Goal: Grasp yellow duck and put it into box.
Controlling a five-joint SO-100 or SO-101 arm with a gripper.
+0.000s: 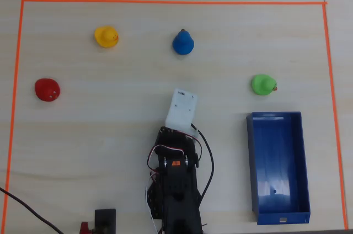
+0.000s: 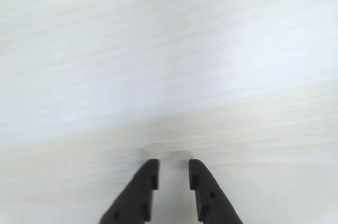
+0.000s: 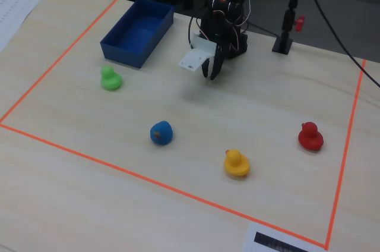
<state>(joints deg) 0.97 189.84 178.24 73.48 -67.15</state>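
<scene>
Yellow duck (image 1: 106, 36), three other ducks, one box (image 1: 277, 168); tool (image 2: 173, 177) empty.

Four ducks: yellow duck (image 1: 106, 36), red duck (image 1: 47, 89), blue duck (image 1: 183, 42), green duck (image 1: 262, 85); one box (image 1: 251, 157).

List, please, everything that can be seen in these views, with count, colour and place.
yellow duck: one, yellow, upper left in the overhead view
blue duck: one, blue, upper middle
red duck: one, red, far left
green duck: one, green, just above the box
box: one, dark blue, lower right, nothing inside
orange tape: one outline, orange, framing the work area
table: one, pale wood
arm: one, black, bottom centre
hand: one, dark fingers slightly apart, above bare table
</scene>
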